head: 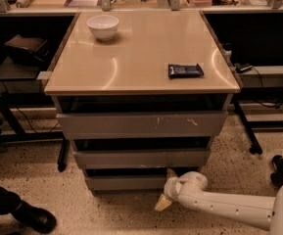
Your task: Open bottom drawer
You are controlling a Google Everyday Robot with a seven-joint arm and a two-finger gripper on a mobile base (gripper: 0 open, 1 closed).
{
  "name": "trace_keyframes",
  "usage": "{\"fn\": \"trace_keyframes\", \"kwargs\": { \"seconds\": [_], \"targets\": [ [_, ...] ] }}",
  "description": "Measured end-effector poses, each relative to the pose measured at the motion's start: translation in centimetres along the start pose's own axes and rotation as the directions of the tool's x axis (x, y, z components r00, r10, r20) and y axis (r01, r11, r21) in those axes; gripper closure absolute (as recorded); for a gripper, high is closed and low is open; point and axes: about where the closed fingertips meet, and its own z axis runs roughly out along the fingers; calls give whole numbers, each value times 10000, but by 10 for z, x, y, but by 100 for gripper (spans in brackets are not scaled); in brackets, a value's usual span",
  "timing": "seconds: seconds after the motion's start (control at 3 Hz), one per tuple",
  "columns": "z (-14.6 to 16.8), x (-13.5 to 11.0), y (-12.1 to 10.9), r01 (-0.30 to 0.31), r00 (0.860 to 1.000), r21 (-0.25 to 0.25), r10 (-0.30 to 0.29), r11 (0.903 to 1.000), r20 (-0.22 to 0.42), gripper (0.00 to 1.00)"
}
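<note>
The bottom drawer (124, 182) is the lowest and narrowest of three grey fronts under the beige table, and its front sits flush. My gripper (166, 188) is at the drawer's right end, on a white arm reaching in from the lower right. Its jaws stand apart and open. One finger (171, 173) points up into the dark gap above the drawer front. The other pale finger (161, 204) hangs below it near the floor. Nothing is held.
The middle drawer front (141, 158) and the wide scratched top front (141, 124) sit above. A white bowl (103, 26) and a dark packet (185, 70) lie on the tabletop (141, 48). A black shoe (31, 217) is at the lower left, and table legs and cables stand on both sides.
</note>
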Motion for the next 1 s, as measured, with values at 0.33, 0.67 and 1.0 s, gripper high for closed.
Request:
{"fn": "trace_keyframes", "kwargs": {
  "seconds": [0.33,0.67,1.0],
  "targets": [
    [31,1,-8,24,9992,-131,-18,9999,404,0],
    [100,-19,-12,1034,9891,-448,-979,9936,1098,0],
    [100,-19,-12,1034,9891,-449,-979,9936,1099,0]
  ]
}}
